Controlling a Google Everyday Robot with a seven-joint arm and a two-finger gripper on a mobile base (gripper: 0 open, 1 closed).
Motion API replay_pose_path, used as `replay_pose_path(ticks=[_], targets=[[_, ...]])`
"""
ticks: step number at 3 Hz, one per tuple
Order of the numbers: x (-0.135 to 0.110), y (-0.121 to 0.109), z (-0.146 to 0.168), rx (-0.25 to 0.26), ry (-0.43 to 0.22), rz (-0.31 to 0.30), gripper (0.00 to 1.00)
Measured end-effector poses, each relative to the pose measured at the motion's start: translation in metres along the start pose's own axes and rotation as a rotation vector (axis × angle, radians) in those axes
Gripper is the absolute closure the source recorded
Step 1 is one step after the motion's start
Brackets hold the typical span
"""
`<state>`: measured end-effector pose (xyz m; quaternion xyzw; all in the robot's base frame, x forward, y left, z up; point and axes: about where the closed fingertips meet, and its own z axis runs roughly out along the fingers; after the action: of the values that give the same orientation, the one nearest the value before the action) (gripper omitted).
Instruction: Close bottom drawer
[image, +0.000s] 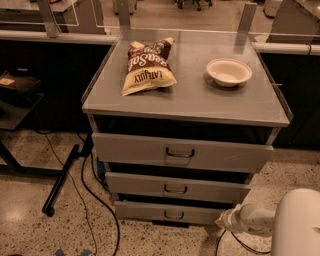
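The grey cabinet (185, 107) has three drawers. The bottom drawer (170, 212) is the lowest, with the narrowest front and a small dark loop handle (173, 216). Its front sits nearly flush under the middle drawer (175, 187); only a thin dark gap shows above it. The top drawer (180, 152) sticks out a little. My gripper (223, 221) is at the bottom right, at the right end of the bottom drawer's front. The white arm (295, 225) runs from it to the lower right corner.
A brown chip bag (146, 65) and a white bowl (229, 71) lie on the cabinet top. A black pole (60, 180) and cables (95, 195) lie on the speckled floor at the left. A dark counter runs behind the cabinet.
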<state>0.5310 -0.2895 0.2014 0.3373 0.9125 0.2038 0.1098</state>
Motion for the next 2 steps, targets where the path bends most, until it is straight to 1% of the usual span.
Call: replay_pose_path(ticks=[1, 2], targets=[[-0.013, 0.002, 0.016, 0.012, -0.045, 0.034, 1.00], [-0.032, -0.002, 0.026, 0.030, -0.098, 0.079, 1.00]])
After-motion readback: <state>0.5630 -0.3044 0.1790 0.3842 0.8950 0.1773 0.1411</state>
